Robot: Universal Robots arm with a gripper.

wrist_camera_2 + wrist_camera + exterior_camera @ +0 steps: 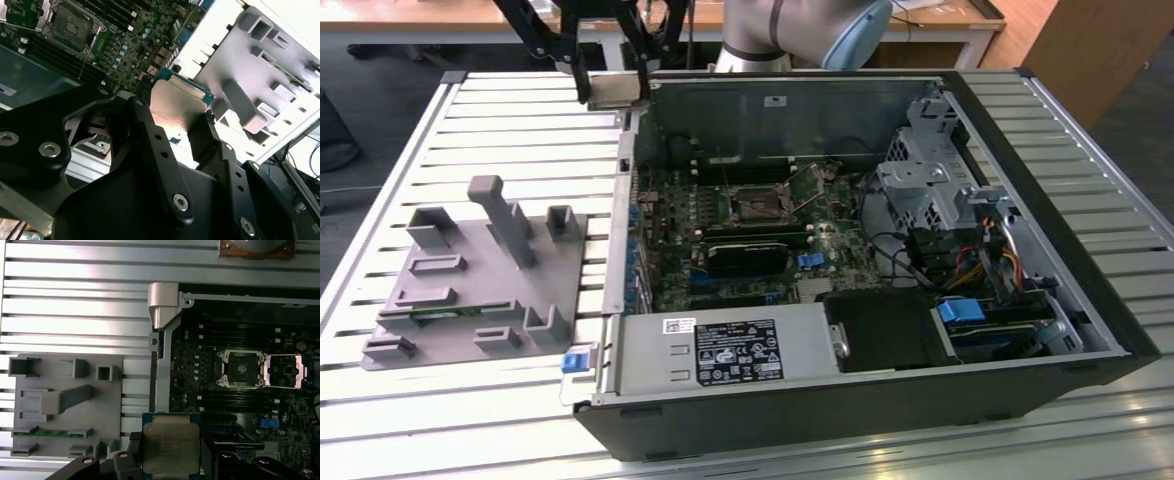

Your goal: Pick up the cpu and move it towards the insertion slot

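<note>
The gripper [171, 462] pinches the cpu [171, 449] between its two black fingers [150, 135], one on each side of the chip; in both wrist views the silver metal top shows plainly, with a green rim around it. In the exterior view the gripper [615, 88] hangs above the far corner of the open computer case [854, 420], over the slatted metal surface [494, 130], and the pale square it carries there is probably the same chip, though the view is too distant to be sure. The insertion slot [243, 369] lies open on the green board inside the case, its silver frame hinged aside, well apart from the held chip. The grey plastic fixture [467, 275] with upright posts sits on the surface beside the case.
</note>
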